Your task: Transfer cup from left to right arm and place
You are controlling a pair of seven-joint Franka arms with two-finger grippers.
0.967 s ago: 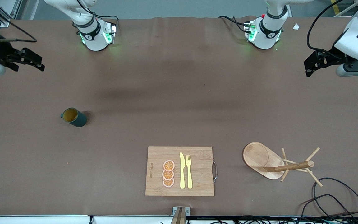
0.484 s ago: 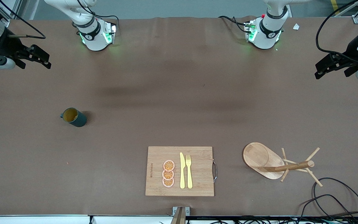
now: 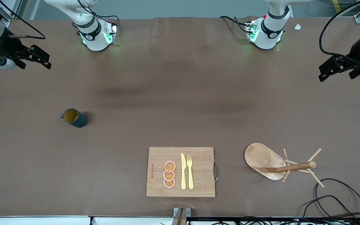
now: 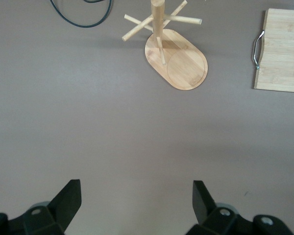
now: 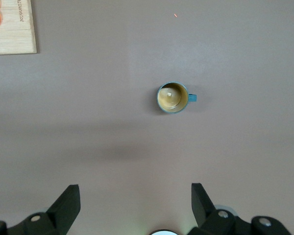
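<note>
The cup (image 3: 73, 117), dark teal with an ochre inside, stands upright on the brown table toward the right arm's end. It also shows in the right wrist view (image 5: 172, 98), alone on bare table. My right gripper (image 3: 44, 59) is open and empty, up in the air over the table's edge at the right arm's end, well apart from the cup; its own view shows it open too (image 5: 135, 192). My left gripper (image 3: 323, 73) is open and empty, up over the left arm's end of the table, as its own view shows (image 4: 137, 188).
A wooden cutting board (image 3: 198, 184) with orange slices (image 3: 169, 174), a yellow knife (image 3: 183, 171) and a fork (image 3: 190, 172) lies near the front camera. A wooden mug tree (image 3: 280, 165) on an oval base stands beside it. Black cables (image 3: 333, 200) lie nearby.
The left arm has edged outward toward its end of the table and the right arm slightly inward over the last second. The left gripper moved farthest. The cup has not moved.
</note>
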